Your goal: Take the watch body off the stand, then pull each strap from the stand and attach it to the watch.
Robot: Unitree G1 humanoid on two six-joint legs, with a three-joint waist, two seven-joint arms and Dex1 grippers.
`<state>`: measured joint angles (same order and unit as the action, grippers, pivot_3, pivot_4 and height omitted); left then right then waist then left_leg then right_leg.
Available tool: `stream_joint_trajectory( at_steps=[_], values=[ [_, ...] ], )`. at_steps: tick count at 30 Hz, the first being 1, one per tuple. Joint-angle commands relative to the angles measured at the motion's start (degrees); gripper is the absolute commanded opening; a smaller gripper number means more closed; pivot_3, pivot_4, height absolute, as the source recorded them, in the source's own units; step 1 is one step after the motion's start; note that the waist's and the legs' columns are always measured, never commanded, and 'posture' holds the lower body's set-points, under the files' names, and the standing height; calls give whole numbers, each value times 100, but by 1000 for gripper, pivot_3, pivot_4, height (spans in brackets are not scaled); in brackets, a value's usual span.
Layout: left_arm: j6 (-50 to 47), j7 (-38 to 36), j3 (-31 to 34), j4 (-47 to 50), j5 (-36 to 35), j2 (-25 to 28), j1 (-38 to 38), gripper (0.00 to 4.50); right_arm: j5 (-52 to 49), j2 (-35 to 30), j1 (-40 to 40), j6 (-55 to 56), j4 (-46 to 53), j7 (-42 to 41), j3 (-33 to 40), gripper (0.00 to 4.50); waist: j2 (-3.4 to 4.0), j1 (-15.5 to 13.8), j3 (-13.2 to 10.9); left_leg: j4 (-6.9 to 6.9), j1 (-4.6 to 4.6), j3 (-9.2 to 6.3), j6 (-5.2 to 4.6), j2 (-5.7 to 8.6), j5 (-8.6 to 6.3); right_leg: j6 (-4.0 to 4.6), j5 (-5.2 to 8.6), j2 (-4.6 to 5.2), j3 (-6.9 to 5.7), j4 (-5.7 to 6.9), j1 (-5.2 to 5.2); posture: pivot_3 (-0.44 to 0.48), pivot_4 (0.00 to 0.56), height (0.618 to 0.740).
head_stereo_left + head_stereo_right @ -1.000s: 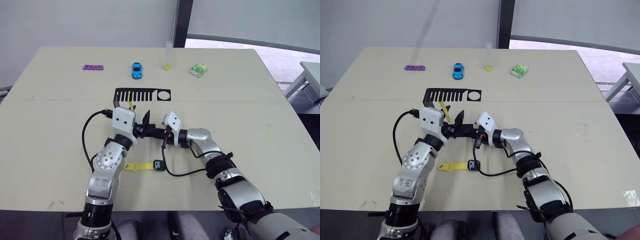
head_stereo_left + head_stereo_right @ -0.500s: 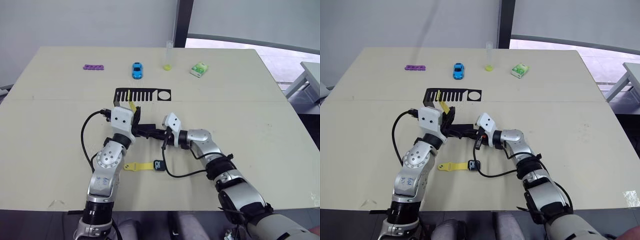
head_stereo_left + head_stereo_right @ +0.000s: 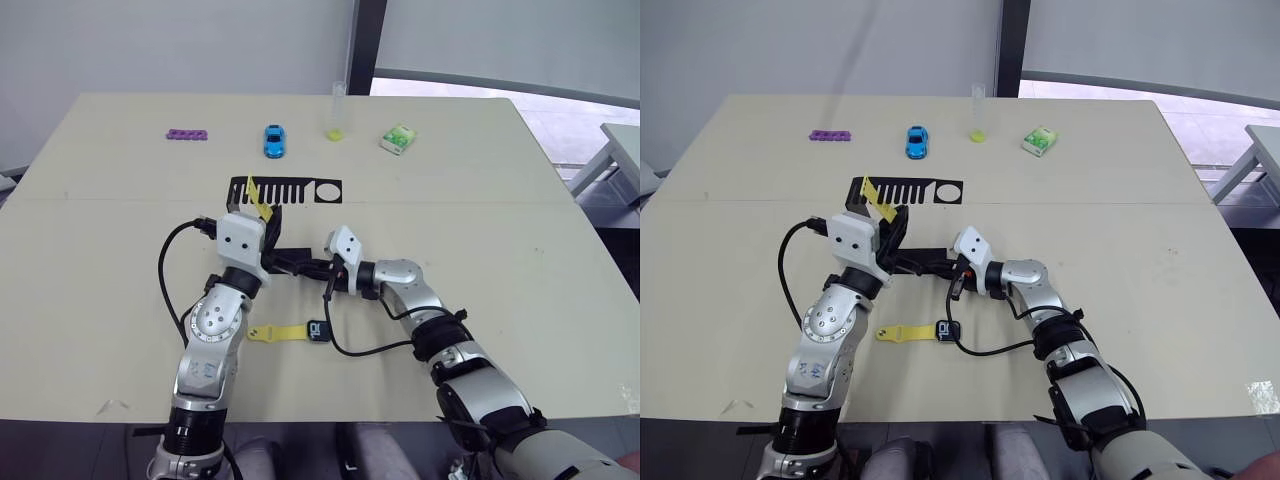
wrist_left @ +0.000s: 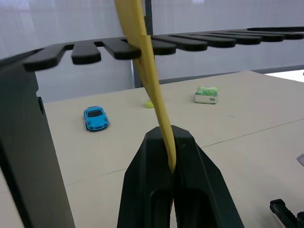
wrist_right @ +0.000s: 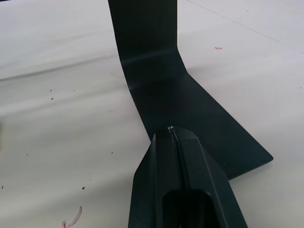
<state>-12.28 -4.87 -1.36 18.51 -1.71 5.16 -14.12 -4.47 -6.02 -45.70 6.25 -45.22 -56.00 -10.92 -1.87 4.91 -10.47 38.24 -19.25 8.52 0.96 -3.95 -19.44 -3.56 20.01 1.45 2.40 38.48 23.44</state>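
We see left gripper pinching a yellow strap in the stand | right gripper closed on the stand's base, forearm low over table

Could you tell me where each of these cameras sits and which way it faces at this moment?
Left eye view: on the head, looking forward and down over the table; both arms show, meeting at the stand.
Right eye view: beside it, same scene; watch body lies near the arms.
Left wrist view: along the left gripper, shut on a yellow strap hanging in the stand's slots.
Right wrist view: along the right gripper, shut on the stand's base.
Shared: blue toy car appears in head and left wrist views.
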Motion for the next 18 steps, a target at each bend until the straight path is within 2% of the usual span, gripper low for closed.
stream_joint_trajectory(
  at_steps=[1,9,18],
  values=[
    [105,-47,-7,475,-14,33,81,43,110,63,198,-120,-150,26,-84,0,0,2,0,0,0,0,0,0,0,0,0,0,0,0,0,0,150,740],
    [69,-272,62,750,-234,119,422,43,114,88,200,-128,-227,165,-32,0,0,3,0,-3,1,0,1,-1,0,0,0,0,0,-2,-1,0,150,740],
    [-17,-256,39,609,-242,100,239,43,103,120,180,-145,-298,255,10,0,-2,10,1,-4,2,0,1,0,1,0,0,-1,0,-4,-3,0,150,740]
  ],
)
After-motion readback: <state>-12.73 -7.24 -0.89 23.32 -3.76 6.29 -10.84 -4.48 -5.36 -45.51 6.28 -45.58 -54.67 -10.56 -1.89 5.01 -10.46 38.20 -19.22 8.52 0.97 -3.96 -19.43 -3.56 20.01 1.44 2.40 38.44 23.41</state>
